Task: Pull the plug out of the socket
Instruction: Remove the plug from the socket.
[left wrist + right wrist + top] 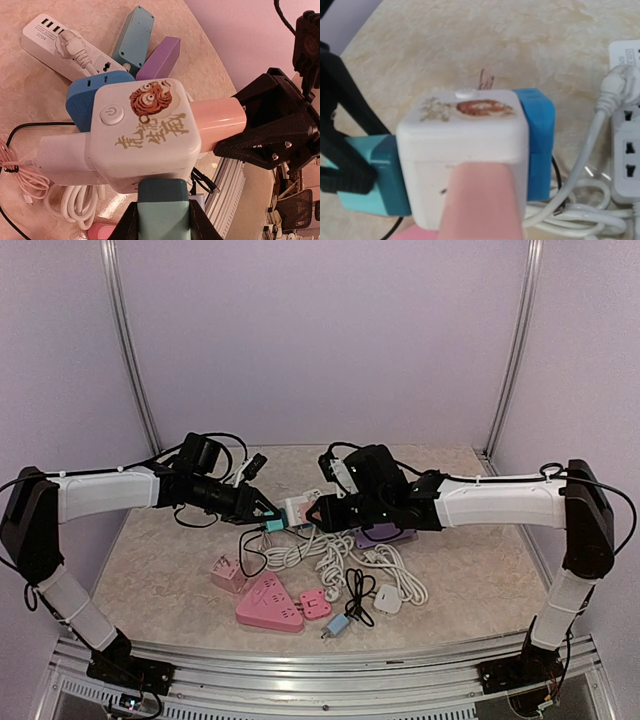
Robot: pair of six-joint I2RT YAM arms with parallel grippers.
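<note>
The left end effector (262, 508) reaches in from the left and is clamped on the teal plug (163, 200), 1 finger on each side of its body. That plug is seated in the white cube socket (145, 135), which hangs between the 2 arms over the middle of the surface (470, 570) and appears to be off it.

The teal plug's long axis runs straight back along the left fingers, so the line of withdrawal is toward the left wrist. A blue plug (82, 100) sits in another face of the cube, untouched by either arm.

The pink plug (220, 120) is in the face next to the teal one, at a right angle to it. The right end effector (320, 510) is closed on it from the right, black fingers pinching its outer end.

Both arms are equally near, each already gripping a plug. I judge that whichever plug is to come out, the other arm serves as the anchor. Because the 2 axes are square to each other, a pull along one loads the other plug sideways, and it could rock loose instead.

Open room lies behind each wrist. Below, coiled white cables (330, 555) and a pink triangular strip (268, 605) crowd the surface, so the pull is better kept level than dropped.
</note>
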